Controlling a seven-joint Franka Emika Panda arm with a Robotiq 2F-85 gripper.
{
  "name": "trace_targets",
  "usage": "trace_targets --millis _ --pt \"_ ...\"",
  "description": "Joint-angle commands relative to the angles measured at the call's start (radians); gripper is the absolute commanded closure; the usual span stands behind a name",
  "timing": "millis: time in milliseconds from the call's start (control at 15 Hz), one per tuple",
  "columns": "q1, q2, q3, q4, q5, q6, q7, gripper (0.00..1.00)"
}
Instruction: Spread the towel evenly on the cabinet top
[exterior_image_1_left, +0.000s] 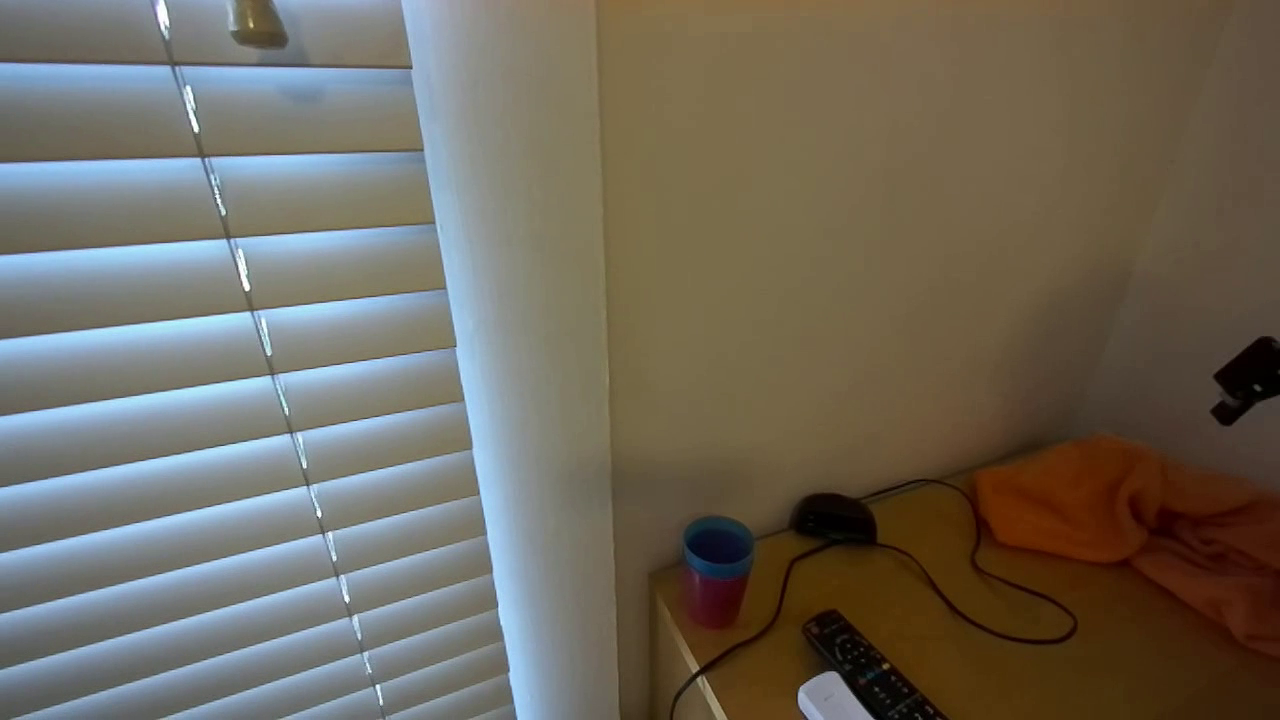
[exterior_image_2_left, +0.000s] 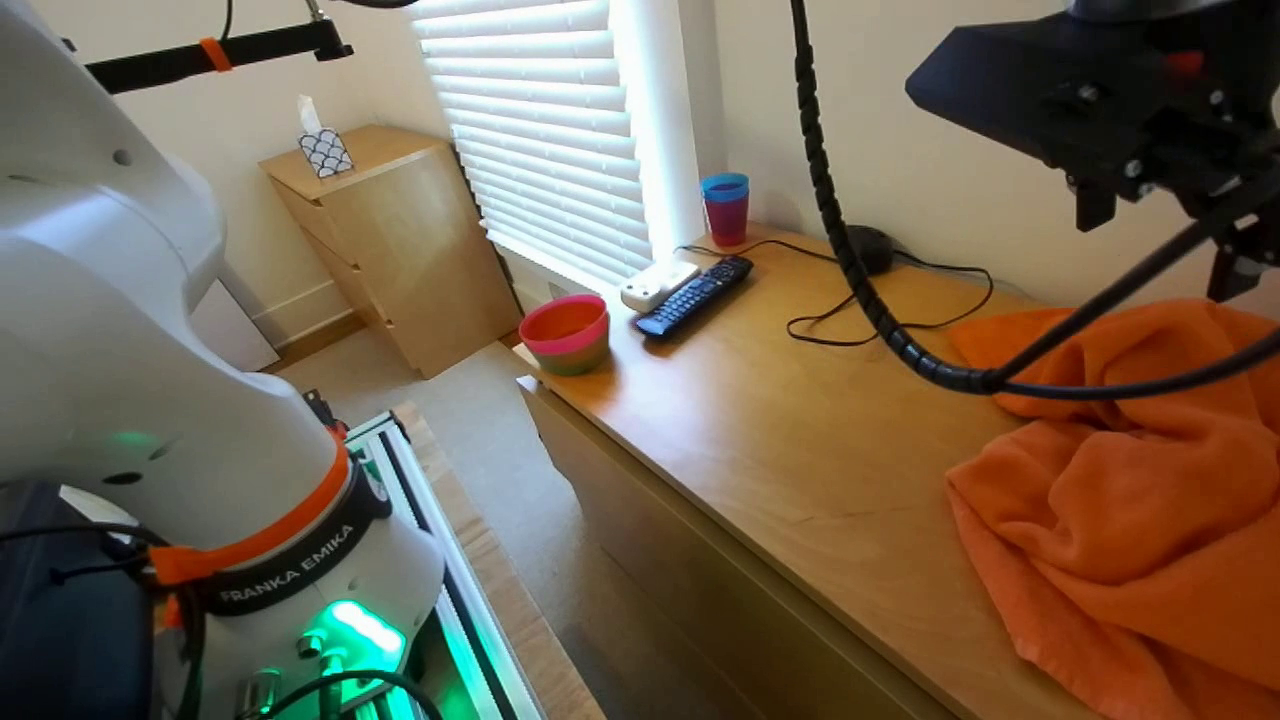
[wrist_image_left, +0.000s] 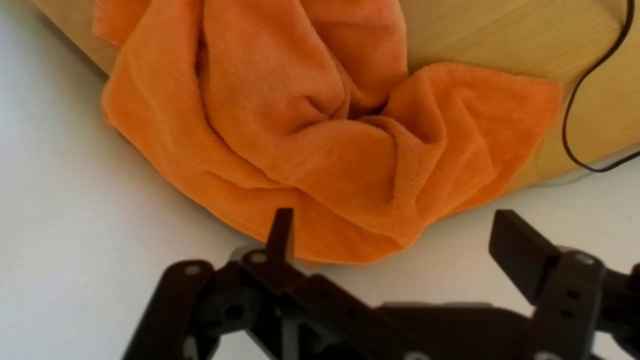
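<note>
"Pincer (wrist_image_left: 392, 225): how is it standing?"

"Wide, with its fingers (wrist_image_left: 522, 252) sitting well apart. It is hanging higher than the towel (exterior_image_2_left: 1130, 520)."

"Where is the towel lying?"

"It is lying bunched in deep folds at the corner of the desk (exterior_image_2_left: 800, 420) where two walls (exterior_image_1_left: 860, 250) are meeting, one flap pointing along the back edge."

"What is standing in the way?"

"A dark cord (wrist_image_left: 565, 125) is looping just beside that flap, trailing from a black rounded device (exterior_image_1_left: 835, 515) at the back edge."

"And toward the blinds (exterior_image_2_left: 560, 140)?"

"A cup (exterior_image_1_left: 718, 590), blue above and magenta below, is standing upright at the back corner. A bowl (exterior_image_2_left: 565, 335), pink above and green below, is resting at the front corner. Between them a black remote (exterior_image_2_left: 695, 297) and a white object (exterior_image_2_left: 660, 285) are lying side by side."

"Anything else?"

"In an exterior view a thick black hose (exterior_image_2_left: 880, 315) is crossing in front of the desk, its branches in front of the towel."
</note>
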Motion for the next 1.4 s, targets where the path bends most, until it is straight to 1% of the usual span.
trace_targets --millis 0,133,200,267,400,467,533,600,667,733,800,933,1000,1200,1333 --pt "-0.023 0.120 0.062 0.075 0.217 0.056 -0.262 0.02" --pt "-0.049 0.184 0.095 0.130 0.316 0.053 -0.375 0.04" --pt "-0.064 0.214 0.108 0.162 0.356 0.039 -0.417 0.03" --pt "-0.076 0.242 0.119 0.185 0.388 0.037 -0.451 0.02" --pt "-0.096 0.297 0.127 0.233 0.417 0.024 -0.487 0.03" --pt "-0.108 0.319 0.133 0.251 0.429 0.023 -0.506 0.05" --pt "-0.123 0.345 0.144 0.273 0.447 0.021 -0.530 0.12" --pt "-0.134 0.366 0.152 0.291 0.458 0.019 -0.546 0.13" --pt "-0.144 0.385 0.160 0.310 0.469 0.012 -0.557 0.25" --pt "-0.186 0.399 0.204 0.322 0.441 0.018 -0.541 0.38" --pt "-0.197 0.410 0.217 0.332 0.439 0.019 -0.546 0.38" --pt "-0.218 0.407 0.248 0.334 0.434 0.025 -0.548 0.53" --pt "-0.226 0.389 0.262 0.322 0.437 0.019 -0.547 0.62" --pt "-0.222 0.370 0.261 0.306 0.419 -0.004 -0.503 0.85" --pt "-0.198 0.339 0.230 0.279 0.375 -0.065 -0.436 0.99"
